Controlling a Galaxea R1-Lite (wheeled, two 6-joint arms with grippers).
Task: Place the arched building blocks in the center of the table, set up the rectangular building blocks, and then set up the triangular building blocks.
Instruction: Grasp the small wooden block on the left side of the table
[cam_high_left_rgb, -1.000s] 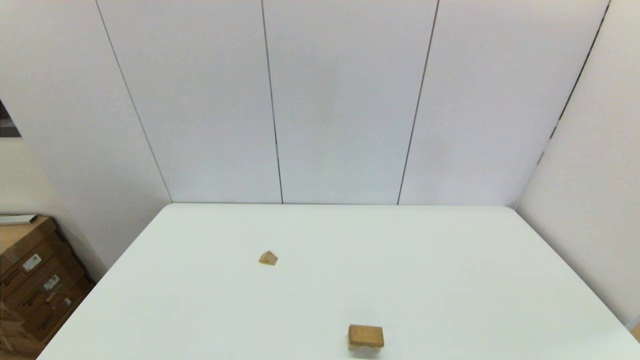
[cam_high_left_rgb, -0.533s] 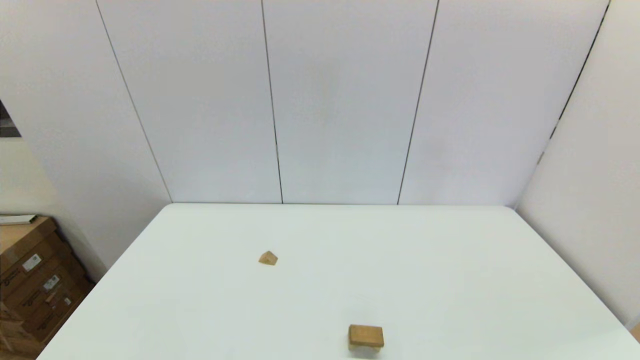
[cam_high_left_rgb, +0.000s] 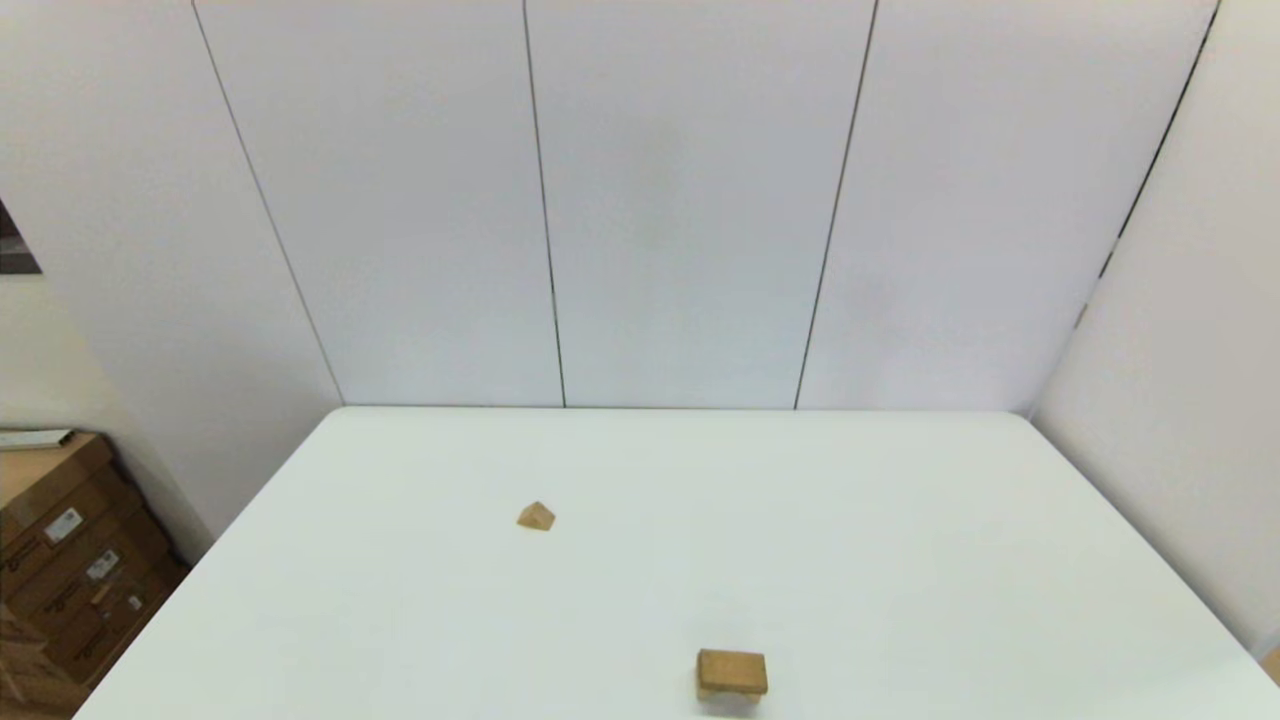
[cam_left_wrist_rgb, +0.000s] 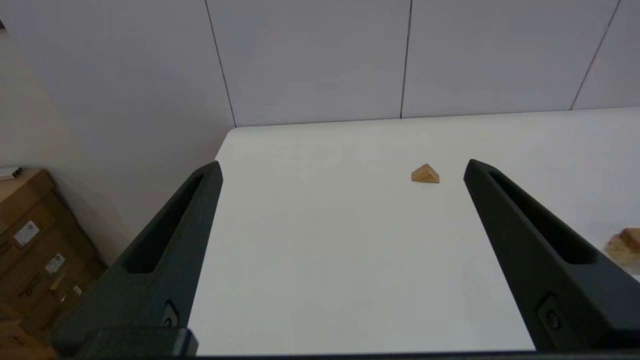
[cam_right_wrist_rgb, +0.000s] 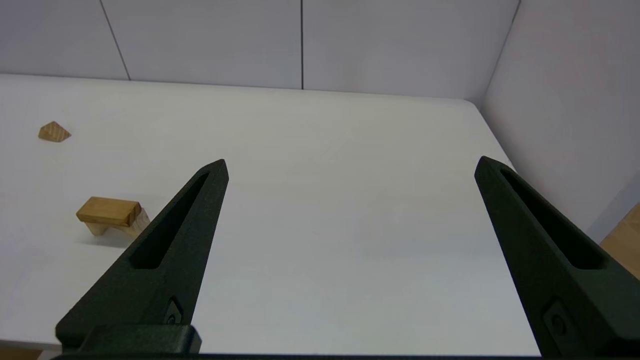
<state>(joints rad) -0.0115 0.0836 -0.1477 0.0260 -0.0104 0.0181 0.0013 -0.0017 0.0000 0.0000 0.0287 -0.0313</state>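
- Three wooden blocks showed on the white surface (cam_high_left_rgb: 900, 540) in the head view: the arched block (cam_high_left_rgb: 732, 675), the rectangular block and the triangular block (cam_high_left_rgb: 536, 516)
- The arched block sat near the front edge of the surface, a little right of the middle; from the right wrist view it stood on two short legs with its flat face up (cam_right_wrist_rgb: 111, 215)
- The triangular block lay farther back and to the left, well apart from the arched block, resting with its peak upward; the left wrist view showed ringed grain on its near face (cam_left_wrist_rgb: 425, 174)
- The rectangular block lay on top of the arched block
- The left claw (cam_left_wrist_rgb: 342, 167) was spread wide and held nothing, hovering over the left part of the surface near its front edge, with the triangular block lying ahead of it, closer to its right finger (cam_left_wrist_rgb: 530, 235)
- The right claw (cam_right_wrist_rgb: 350, 167) was likewise spread wide and held nothing, above the right part of the surface near its front edge; the arched block lay just beyond its left finger (cam_right_wrist_rgb: 170, 235), not touching it
- Neither arm appeared in the head view
- Stacked cardboard boxes (cam_high_left_rgb: 70, 570) stood on the floor beyond the left edge of the surface, and pale wall panels (cam_high_left_rgb: 680, 200) rose behind it
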